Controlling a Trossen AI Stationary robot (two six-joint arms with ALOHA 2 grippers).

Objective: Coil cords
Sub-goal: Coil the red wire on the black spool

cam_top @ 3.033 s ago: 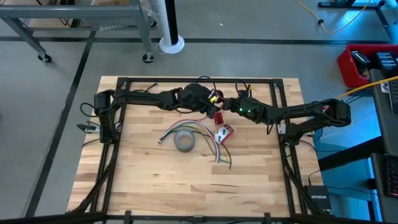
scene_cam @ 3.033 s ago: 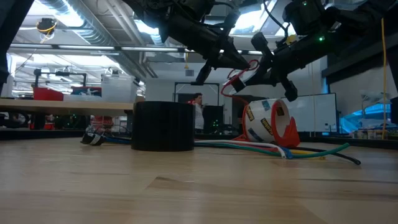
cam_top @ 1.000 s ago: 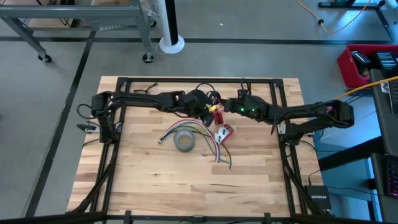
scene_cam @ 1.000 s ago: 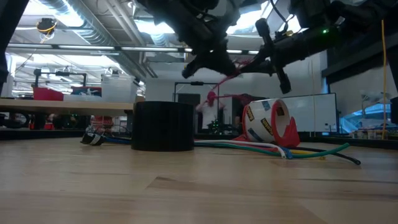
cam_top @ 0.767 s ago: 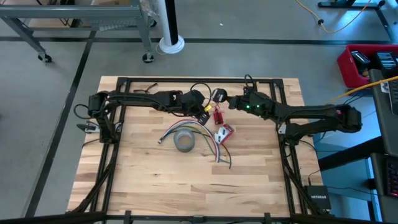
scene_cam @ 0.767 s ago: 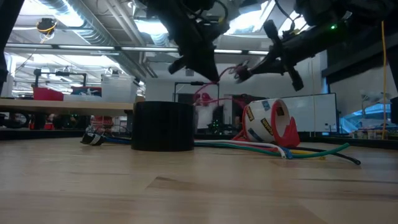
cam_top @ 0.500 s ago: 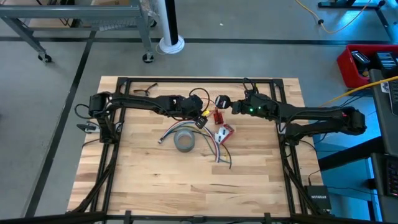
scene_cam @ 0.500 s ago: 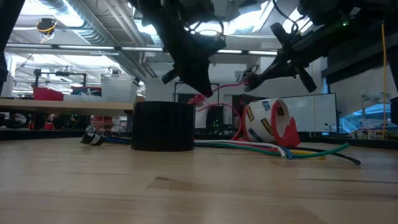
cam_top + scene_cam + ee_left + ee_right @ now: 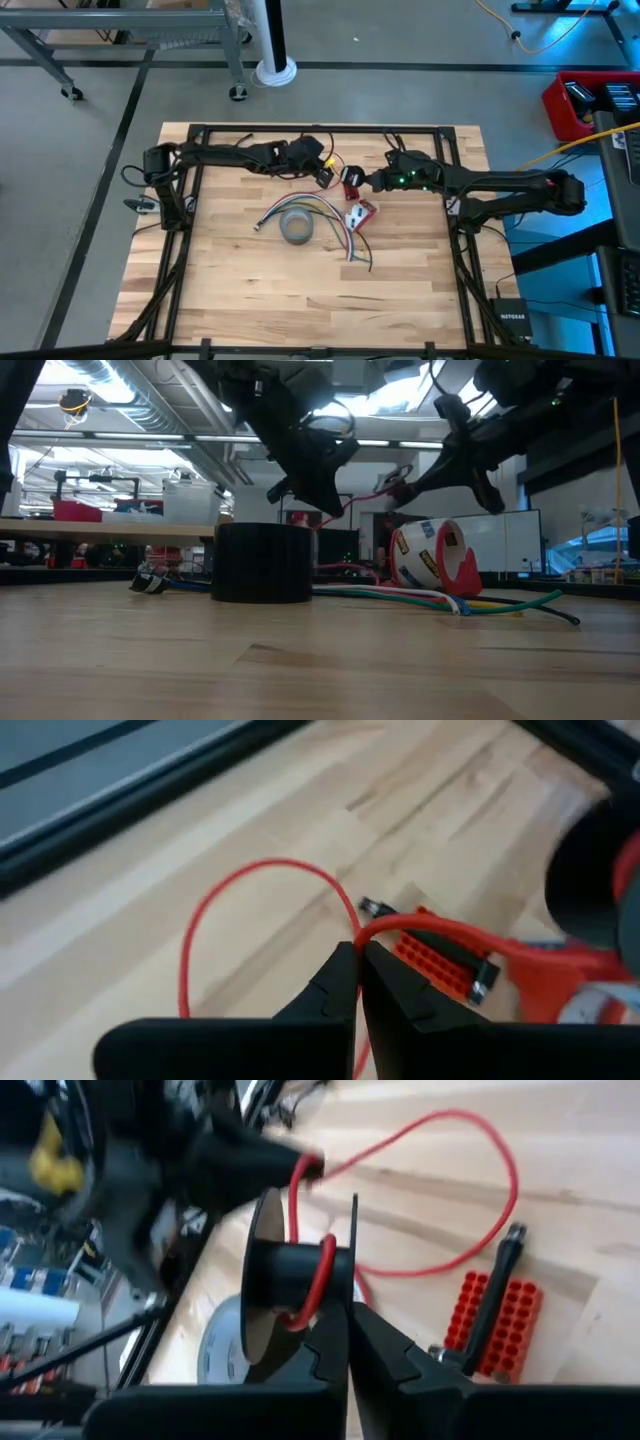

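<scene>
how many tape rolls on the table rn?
2: grey tape roll lying flat mid-table, red-and-white tape roll just to its right, standing on edge in the low view. More could be hidden.

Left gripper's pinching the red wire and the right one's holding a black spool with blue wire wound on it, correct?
Not quite: the wire wound on the black spool is red, not blue, as the right wrist view shows. The rest holds: the left gripper is shut on the red wire, and the right gripper holds the spool.
</scene>
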